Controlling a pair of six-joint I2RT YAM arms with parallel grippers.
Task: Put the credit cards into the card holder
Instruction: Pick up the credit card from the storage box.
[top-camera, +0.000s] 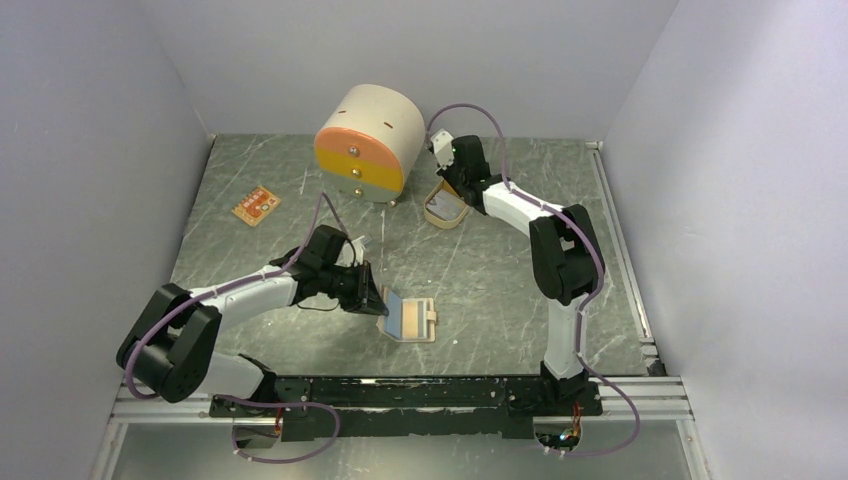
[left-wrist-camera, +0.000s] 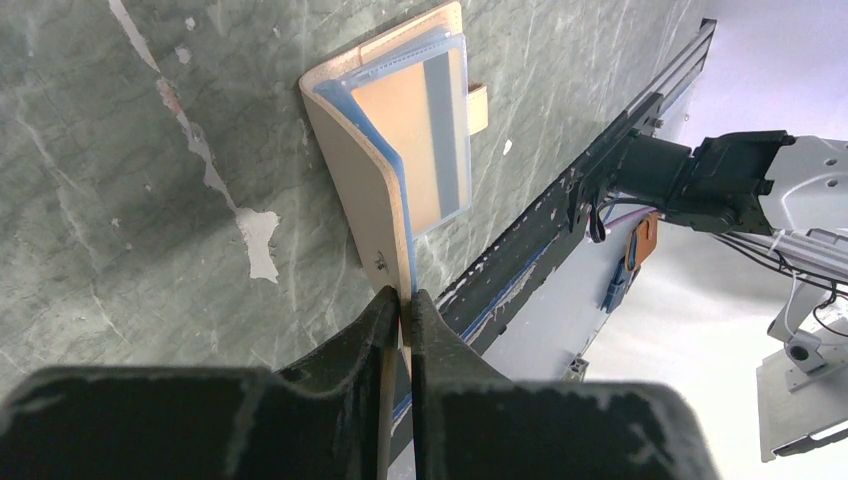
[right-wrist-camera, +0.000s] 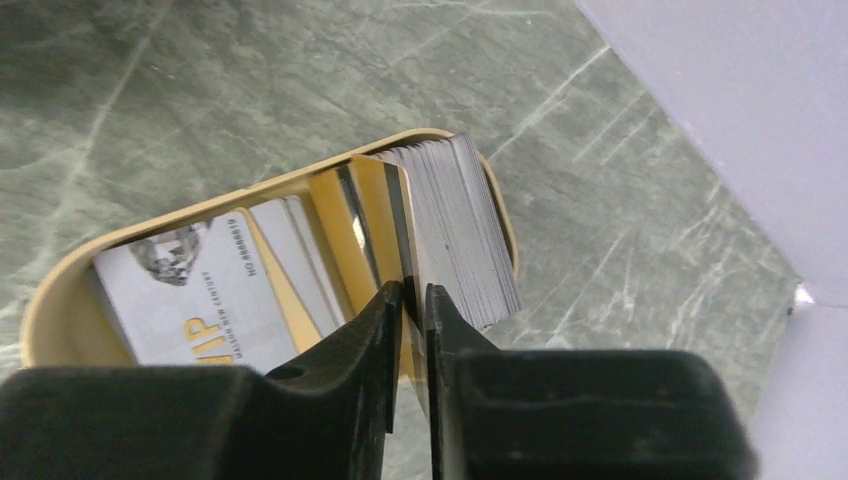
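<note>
The tan card holder (top-camera: 410, 318) lies open on the table near the front. Its inner pockets show light blue and orange (left-wrist-camera: 420, 130). My left gripper (left-wrist-camera: 403, 297) is shut on the edge of its raised left flap (left-wrist-camera: 362, 190); in the top view that gripper (top-camera: 370, 290) sits just left of the holder. Several credit cards (right-wrist-camera: 455, 225) stand on edge in a beige oval tray (right-wrist-camera: 45, 300), and a grey card with gold letters (right-wrist-camera: 195, 290) lies flat in it. My right gripper (right-wrist-camera: 412, 292) reaches into the tray (top-camera: 445, 213), jaws closing on one upright card beside the grey stack.
A round cream drawer box with an orange-yellow front (top-camera: 368, 143) stands at the back, just left of the tray. A small orange-brown flat item (top-camera: 256, 205) lies at the back left. Grey walls enclose three sides; a black rail (top-camera: 400, 392) runs along the front edge.
</note>
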